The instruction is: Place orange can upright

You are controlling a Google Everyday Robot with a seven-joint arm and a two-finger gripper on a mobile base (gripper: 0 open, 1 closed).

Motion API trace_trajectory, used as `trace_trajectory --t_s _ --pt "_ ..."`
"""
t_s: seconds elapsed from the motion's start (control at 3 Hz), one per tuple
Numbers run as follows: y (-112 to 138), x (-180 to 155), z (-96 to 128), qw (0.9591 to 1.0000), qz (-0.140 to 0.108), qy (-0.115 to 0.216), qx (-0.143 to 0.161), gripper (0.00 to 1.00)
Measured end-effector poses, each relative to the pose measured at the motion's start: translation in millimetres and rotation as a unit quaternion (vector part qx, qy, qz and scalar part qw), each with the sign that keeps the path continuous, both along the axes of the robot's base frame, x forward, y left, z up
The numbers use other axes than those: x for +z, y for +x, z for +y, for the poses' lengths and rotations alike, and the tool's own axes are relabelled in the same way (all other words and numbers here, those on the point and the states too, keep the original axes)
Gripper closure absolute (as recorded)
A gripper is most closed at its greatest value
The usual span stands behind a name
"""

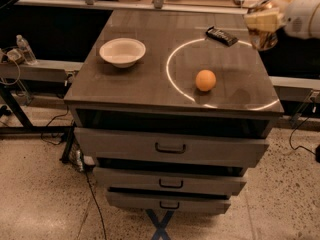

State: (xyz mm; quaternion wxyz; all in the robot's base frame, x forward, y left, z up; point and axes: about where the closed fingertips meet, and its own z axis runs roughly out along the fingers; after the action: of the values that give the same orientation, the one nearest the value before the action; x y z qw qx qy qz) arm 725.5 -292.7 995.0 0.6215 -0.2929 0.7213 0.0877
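The orange can (263, 36), shiny with a gold-brown label, hangs in the air over the table's right edge at the upper right. My gripper (261, 20) is shut on it, with the white arm (302, 16) reaching in from the right. The can looks roughly upright but is blurred. It is clear of the tabletop (140, 84). The flat dark wrapped bar (222, 35) lies on the table just left of the can. The round orange fruit (205, 80) sits nearer the front, inside a bright ring of light.
A white bowl (122, 51) sits on the left of the table. Below the top are three drawers (170, 148), slightly pulled out. A rail with a water bottle (24, 49) and cables runs on the left. A counter lies behind the table.
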Motion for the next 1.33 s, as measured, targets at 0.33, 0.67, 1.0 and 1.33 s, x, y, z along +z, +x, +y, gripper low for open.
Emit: trace_trajectory --t_s 0.33,0.67,1.0,1.33 --pt "0 -85 66 0.9961 -0.007 0.064 0.061 1.0" --pt "5 -97 92 0.9927 -0.012 0.08 0.089 1.0" --pt "5 -91 92 0.9927 -0.012 0.08 0.089 1.0" --pt "5 -91 92 0.9927 -0.012 0.08 0.089 1.0"
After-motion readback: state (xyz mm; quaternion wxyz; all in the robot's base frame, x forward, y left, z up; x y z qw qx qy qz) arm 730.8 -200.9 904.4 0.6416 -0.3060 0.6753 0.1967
